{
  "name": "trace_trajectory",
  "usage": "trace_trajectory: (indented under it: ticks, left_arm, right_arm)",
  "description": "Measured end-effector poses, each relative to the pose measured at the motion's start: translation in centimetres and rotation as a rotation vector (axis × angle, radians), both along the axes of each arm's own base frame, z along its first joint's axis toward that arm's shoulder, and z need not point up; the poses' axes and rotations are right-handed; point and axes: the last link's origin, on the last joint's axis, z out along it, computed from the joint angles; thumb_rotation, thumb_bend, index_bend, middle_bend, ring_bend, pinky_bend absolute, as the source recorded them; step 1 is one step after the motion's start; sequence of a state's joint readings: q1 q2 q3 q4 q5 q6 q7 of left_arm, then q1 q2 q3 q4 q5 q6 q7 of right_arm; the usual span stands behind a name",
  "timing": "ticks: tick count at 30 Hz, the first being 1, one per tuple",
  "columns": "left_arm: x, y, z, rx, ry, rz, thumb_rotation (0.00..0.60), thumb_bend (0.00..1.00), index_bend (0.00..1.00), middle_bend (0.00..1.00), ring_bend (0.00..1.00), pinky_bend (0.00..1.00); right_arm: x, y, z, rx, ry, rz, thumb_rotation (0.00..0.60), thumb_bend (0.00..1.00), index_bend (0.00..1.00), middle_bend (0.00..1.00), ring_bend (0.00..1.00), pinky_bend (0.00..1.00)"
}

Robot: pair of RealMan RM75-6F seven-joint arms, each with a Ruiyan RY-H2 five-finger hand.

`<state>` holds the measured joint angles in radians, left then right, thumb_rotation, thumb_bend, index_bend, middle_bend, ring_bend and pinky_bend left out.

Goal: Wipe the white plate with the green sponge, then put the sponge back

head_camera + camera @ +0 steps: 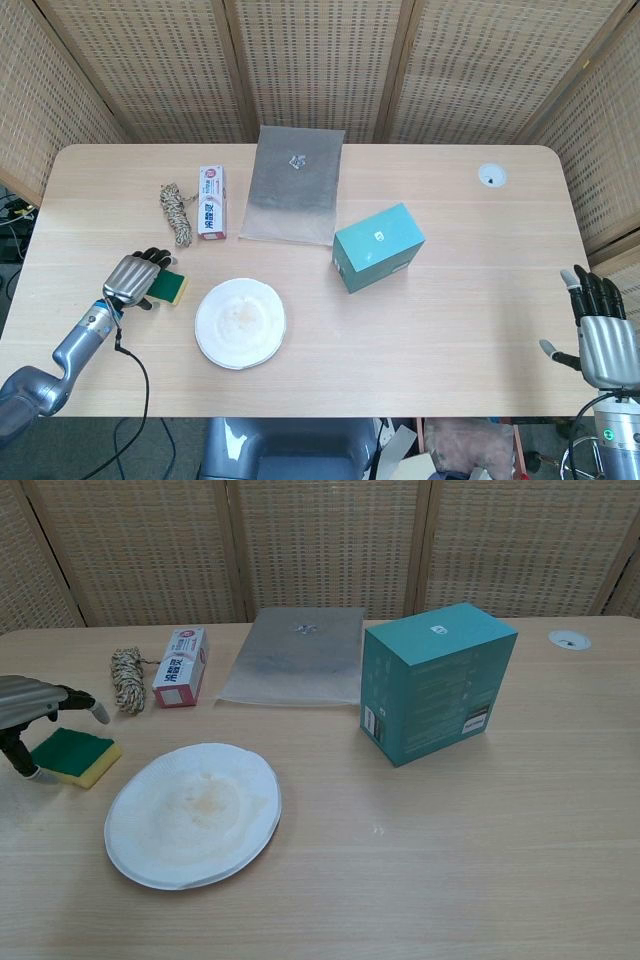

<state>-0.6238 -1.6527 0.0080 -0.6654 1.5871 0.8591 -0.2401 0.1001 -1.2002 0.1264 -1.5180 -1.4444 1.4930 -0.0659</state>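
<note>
Left robot hand [137, 277], silver with black fingers, hovers over the left part of the green sponge with a yellow underside [170, 288] in the head view, its fingers spread above it and not visibly gripping; whether they touch it cannot be told. That sponge lies on the pale wooden table [470, 300] just left of the round white plate [240, 322], which carries a faint brownish smear in its middle. Right robot hand [603, 340] sits at the table's right edge, fingers apart and empty. Beyond the plate lie a coil of tan-and-brown twine [177, 212], a small white-and-red carton [211, 201] whose print is too small to read, a grey translucent bag [293, 183] and a teal cardboard box [378, 246].

From the chest view the left hand [30, 715] is cut off by the frame's left edge; one finger points over the sponge [78, 755], the thumb reaches down at its near left corner. The plate [192, 813] shows its stain more clearly. Writing on the carton [179, 666] and the label on the box [438, 681] stay illegible. The right hand does not appear here.
</note>
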Motion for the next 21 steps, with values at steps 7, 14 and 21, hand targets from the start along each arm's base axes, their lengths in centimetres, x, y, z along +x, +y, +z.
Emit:
trace_trajectory:
  ticks: [7,14,21]
  left_arm:
    - [0.2,0.4,-1.0,-0.014,0.018,-0.001,0.600,0.00,0.36,0.33,0.30,0.43]
    - [0.9,0.5,-0.2,0.031,-0.023,-0.052,0.600,0.04,0.48,0.46,0.42,0.53]
    - [4.6,0.0,1.3,0.052,-0.146,-0.218,0.600,0.03,0.48,0.46,0.42,0.53]
  right_arm:
    - [0.0,-0.1,-0.2,0.010,0.004,-0.008,0.600,0.00,0.00,0.00,0.00,0.00]
    - [0.0,0.0,0.0,0.008,-0.011,-0.010,0.600,0.00,0.00,0.00,0.00,0.00]
    - [-0.1,-0.1,0.3,0.006,-0.016,-0.021,0.600,0.00,0.00,0.00,0.00,0.00]
